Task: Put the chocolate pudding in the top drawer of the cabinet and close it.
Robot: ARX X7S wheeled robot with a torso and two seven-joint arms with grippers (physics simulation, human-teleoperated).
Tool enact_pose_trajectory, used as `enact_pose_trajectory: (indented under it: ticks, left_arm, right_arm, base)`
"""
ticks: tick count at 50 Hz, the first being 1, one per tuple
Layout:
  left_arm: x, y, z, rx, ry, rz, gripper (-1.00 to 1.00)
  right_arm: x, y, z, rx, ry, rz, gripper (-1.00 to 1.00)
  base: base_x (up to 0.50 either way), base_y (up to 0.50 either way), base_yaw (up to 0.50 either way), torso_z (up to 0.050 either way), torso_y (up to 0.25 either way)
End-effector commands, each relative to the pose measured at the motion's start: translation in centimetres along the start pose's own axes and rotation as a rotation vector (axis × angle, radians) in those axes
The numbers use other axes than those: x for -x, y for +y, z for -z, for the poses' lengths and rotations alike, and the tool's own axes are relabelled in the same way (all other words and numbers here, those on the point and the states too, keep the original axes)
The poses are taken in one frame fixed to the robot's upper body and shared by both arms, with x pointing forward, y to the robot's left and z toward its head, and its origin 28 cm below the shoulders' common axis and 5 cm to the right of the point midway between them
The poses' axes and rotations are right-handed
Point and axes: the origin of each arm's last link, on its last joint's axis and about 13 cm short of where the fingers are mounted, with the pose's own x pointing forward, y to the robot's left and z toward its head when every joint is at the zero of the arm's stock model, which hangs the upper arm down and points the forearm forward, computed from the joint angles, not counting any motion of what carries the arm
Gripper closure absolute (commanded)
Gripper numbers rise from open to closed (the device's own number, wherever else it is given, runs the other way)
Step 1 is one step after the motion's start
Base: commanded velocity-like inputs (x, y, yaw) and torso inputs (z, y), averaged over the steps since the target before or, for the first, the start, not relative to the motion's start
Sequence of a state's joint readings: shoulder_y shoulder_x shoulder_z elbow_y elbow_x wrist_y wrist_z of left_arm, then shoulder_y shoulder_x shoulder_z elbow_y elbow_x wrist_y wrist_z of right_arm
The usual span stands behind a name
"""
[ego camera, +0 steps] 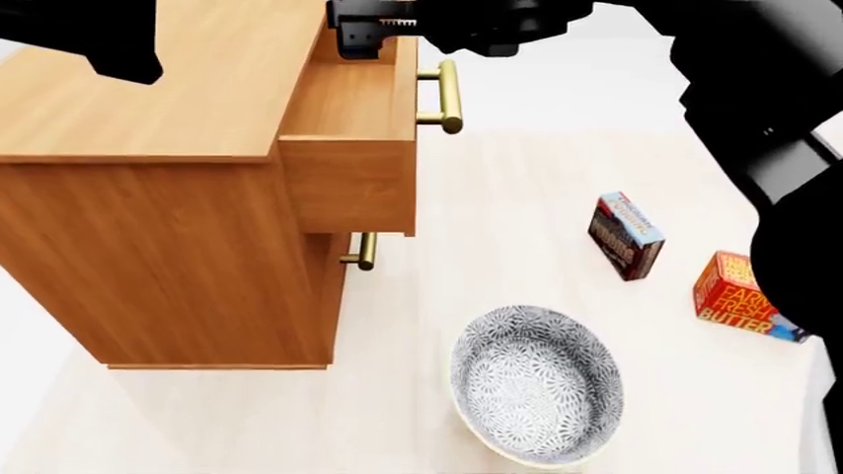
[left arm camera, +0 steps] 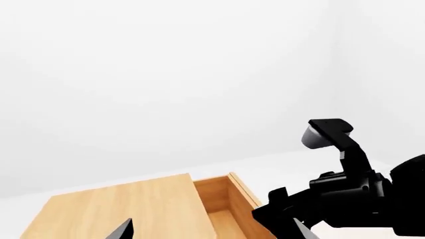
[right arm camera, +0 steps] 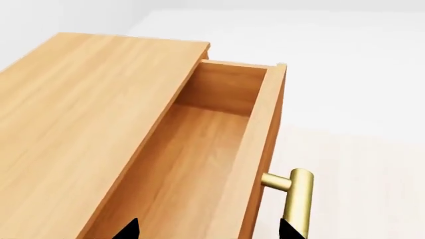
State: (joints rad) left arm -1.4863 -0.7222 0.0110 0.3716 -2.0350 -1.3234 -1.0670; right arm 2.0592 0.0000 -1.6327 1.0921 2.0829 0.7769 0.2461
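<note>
Down at the near edge of my head view sits a patterned bowl point(ego camera: 538, 384) on the pale floor point(ego camera: 395, 425). Beyond it, to my right, the chocolate pudding point(ego camera: 626, 235) stands by itself on the floor, well apart from the cabinet point(ego camera: 158, 247), with a butter box point(ego camera: 736, 293) near it on its far right side. Neither box touches the other.

The top drawer point(ego camera: 350, 148) is pulled out, and its inside point(right arm camera: 199, 149) shows only bare wood. Its brass handle point(ego camera: 448, 96) sticks out from the front; a lower drawer's handle point(ego camera: 361, 251) shows beneath it.

My right jaws point(right arm camera: 207, 230) hang over the open drawer, tips spread wide with nothing between them. My left jaws point(ego camera: 113, 44) hover above the cabinet top; both tips show in the wrist view, spread apart, so they are open.
</note>
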Motion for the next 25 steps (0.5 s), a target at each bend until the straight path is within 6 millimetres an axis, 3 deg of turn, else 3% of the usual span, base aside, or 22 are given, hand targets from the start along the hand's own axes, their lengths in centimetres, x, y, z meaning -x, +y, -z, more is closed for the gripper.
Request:
enact_pose_trajectory:
  ticks: [1, 19, 25]
  left_arm:
    - [0.5, 0.1, -0.1, -0.005, -0.011, -0.006, -1.00]
    - [0.5, 0.1, 0.2, -0.002, -0.008, -0.004, -1.00]
    - [0.4, 0.1, 0.2, 0.005, -0.011, -0.004, -1.00]
  right_arm:
    - [0.2, 0.6, -0.2, 0.035, -0.010, -0.001, -1.00]
    - [-0.9, -0.6, 1.0, 0.060, 0.020, 0.080, -1.00]
    - [-0.9, -0.9, 1.0, 0.059, 0.021, 0.096, -1.00]
  base:
    - [0.00, 0.00, 0.00, 0.000, -0.098]
    - [0.00, 0.00, 0.00, 0.000, -0.129]
    - [0.00, 0.00, 0.00, 0.000, 0.000]
